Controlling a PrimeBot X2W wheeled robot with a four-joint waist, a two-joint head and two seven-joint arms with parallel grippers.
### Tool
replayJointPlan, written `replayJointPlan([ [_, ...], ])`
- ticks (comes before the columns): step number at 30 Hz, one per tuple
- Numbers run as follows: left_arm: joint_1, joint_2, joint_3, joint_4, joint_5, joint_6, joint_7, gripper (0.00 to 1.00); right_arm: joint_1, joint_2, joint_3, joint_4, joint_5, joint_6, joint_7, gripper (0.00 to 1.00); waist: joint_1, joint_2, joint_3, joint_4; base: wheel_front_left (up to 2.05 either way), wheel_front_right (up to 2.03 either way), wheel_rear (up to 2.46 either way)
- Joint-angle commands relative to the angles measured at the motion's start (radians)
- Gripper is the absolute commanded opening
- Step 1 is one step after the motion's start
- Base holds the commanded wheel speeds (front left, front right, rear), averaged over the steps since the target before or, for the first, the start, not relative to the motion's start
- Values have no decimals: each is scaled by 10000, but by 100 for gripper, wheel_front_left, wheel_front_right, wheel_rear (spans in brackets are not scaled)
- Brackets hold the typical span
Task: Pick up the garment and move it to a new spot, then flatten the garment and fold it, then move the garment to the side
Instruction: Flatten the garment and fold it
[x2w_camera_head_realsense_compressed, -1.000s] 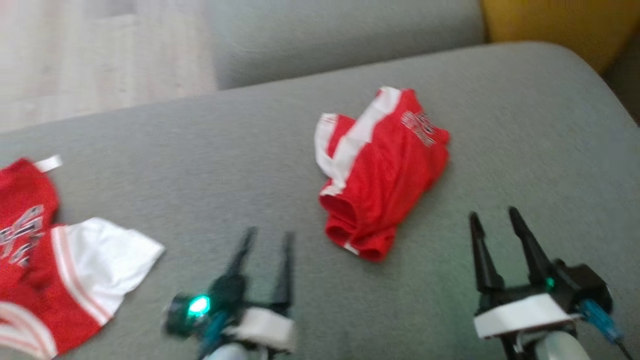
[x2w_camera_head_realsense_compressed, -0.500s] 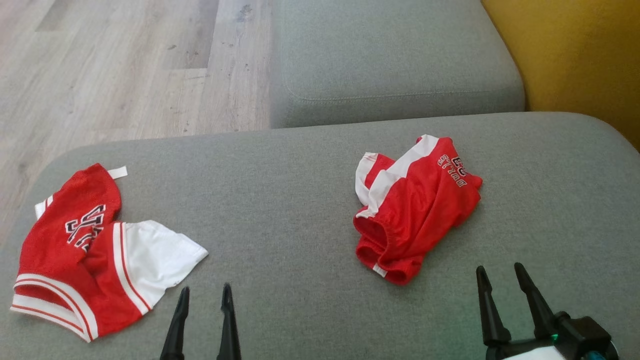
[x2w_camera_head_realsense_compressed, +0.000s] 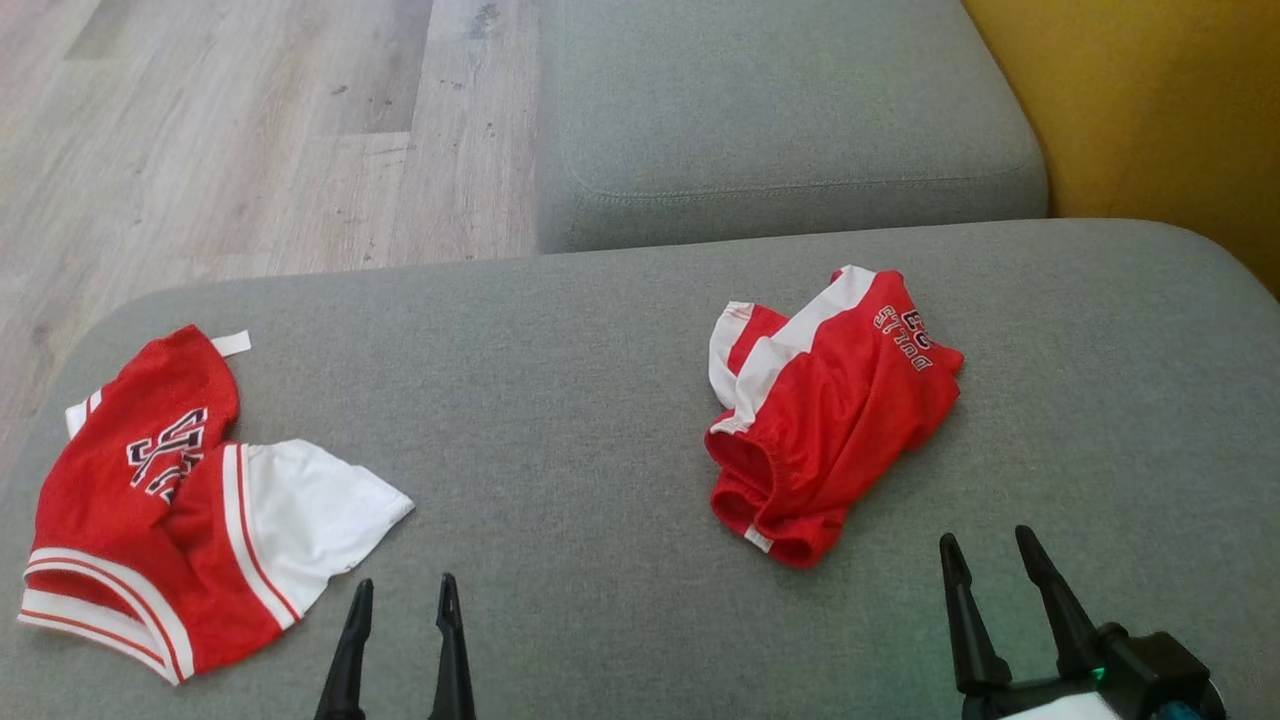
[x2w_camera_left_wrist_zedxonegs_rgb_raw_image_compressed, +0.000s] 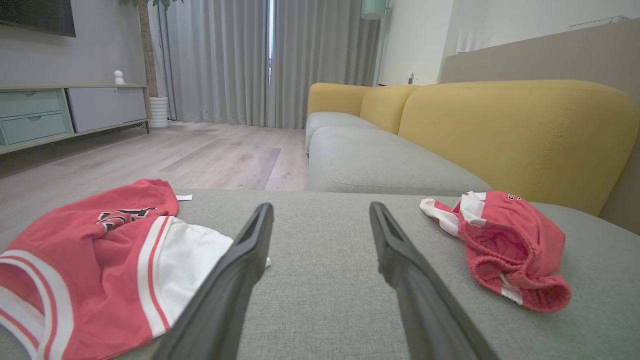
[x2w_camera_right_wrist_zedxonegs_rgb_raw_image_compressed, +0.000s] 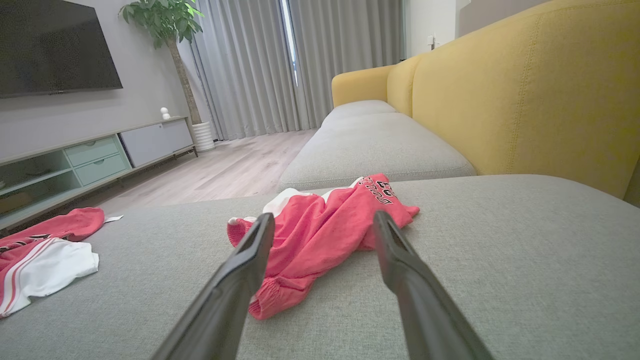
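- Left pincer + right pincer: both w/ fingers spread apart and empty, at the near edge of the grey cushion.
- Far left: jersey lies crumpled on the cushion's left end, close to its far-left corner. Red body, black white-outlined letters facing up, red/white striped trim along the near edge.
- Its white sleeve spreads out to the right; the sleeve's edge is just left of the left pincer's fingertips. Small white tag sticks out at the jersey's far side.
- Left wrist view: jersey sits left of the left pincer. Left finger overlaps the sleeve edge in the pic; can't tell if they touch.
- Centre: bare grey fabric btwn the two garments, which are well apart.
- Beyond the cushion: wood floor at far left, second grey cushion at far centre.
- Right of centre: red shorts, bunched up, w/ white side stripe, small lettering at the far end, elastic waistband opening facing near-left.
- Right wrist view: shorts lie straight ahead of the right pincer, seen btwn and past its spread fingers. Jersey is far off to the left.
- Head view: right pincer is near-right of the shorts, apart from them.
- Far right: yellow backrest behind the cushions.
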Motion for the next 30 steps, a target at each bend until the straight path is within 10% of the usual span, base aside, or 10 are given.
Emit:
replayJointPlan([
  [1,-573,-111,211,-228,-30,78,-93,100,-478,-68,249,-276,25,75,-51,100,0,0,9,6,0,0,0],
  [17,-951,-113,-55,445,-1170,33,-93,100,-584,-68,184,-227,-165,75,-51,100,0,0,289,-132,0,0,0],
  [30,-4131,-114,-3314,2323,-7485,-1318,345,100,-1224,-68,533,-424,-610,75,-51,100,0,0,1599,-974,0,0,0],
])
